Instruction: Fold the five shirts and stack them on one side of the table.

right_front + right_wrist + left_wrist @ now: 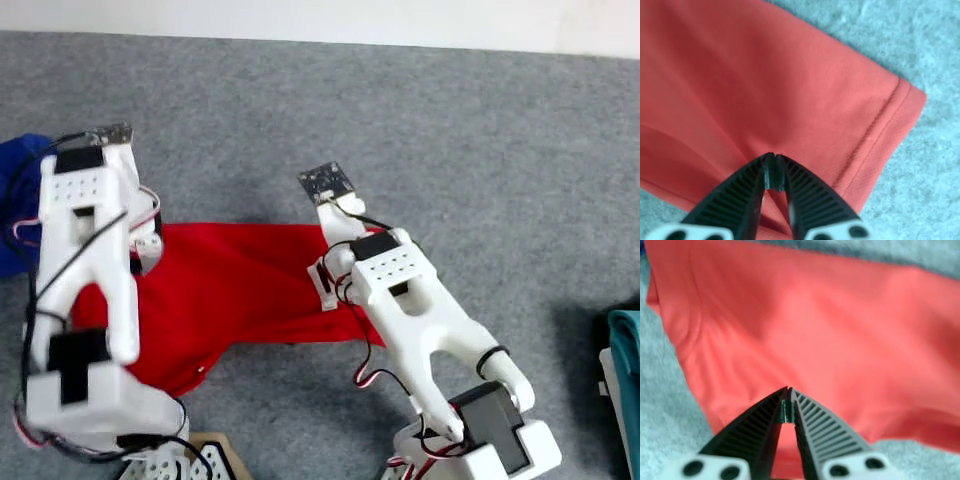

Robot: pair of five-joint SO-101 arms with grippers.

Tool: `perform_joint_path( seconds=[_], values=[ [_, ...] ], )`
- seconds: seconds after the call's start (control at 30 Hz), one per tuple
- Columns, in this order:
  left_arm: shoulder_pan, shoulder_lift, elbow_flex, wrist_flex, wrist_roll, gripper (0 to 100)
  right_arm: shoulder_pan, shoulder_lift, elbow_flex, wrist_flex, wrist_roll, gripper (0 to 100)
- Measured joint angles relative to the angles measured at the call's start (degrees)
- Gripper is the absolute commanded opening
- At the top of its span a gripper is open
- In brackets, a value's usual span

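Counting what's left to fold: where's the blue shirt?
The blue shirt lies at the high view's left edge, partly behind the left arm, near the red shirt.

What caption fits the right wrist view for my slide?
Right gripper, jaws closed, poised over the red shirt near its hemmed corner, grey surface beyond.

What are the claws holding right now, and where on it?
Both pinch the red shirt: left claw near an edge, right claw just inside a hemmed corner.

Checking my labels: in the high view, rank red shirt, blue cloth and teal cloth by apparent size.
1. red shirt
2-3. blue cloth and teal cloth: both cut off at the edges, too close to rank.
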Motion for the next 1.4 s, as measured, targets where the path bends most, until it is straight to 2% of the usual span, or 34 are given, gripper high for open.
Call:
perform_joint_path(
  seconds=[0.2,0.3,0.57,0.73,1.0,1.07,1.23,1.4],
  values=[
    [-1.58,-3.25,19.34,-15.3,0.0,1,-0.09,0.0,0.0,0.0,-0.18,0.8],
    [-4.4,-3.25,24.35,-21.54,0.09,1,-0.44,0.0,0.88,0.0,-0.18,0.8],
    [-12.04,-2.2,25.32,-23.82,-5.36,1,-2.99,0.0,1.76,1.41,-0.18,0.8],
    [-14.59,-2.2,25.32,-23.82,-9.41,1,-3.87,0.0,1.76,2.02,-0.18,0.8],
    [-15.47,-2.11,24.0,-23.12,-10.29,1,-3.96,0.0,1.76,2.02,-0.18,0.8],
    [-15.47,-2.11,21.1,-19.87,-10.29,1,-3.96,0.0,1.76,2.02,-0.18,0.8],
    [-13.71,-2.11,10.46,-5.98,-10.29,1,-2.02,0.0,1.32,2.64,-0.18,0.9],
    [-12.75,-2.11,5.36,-1.67,-10.46,1,-1.14,0.0,0.35,5.36,-0.18,2.3]
  ],
)
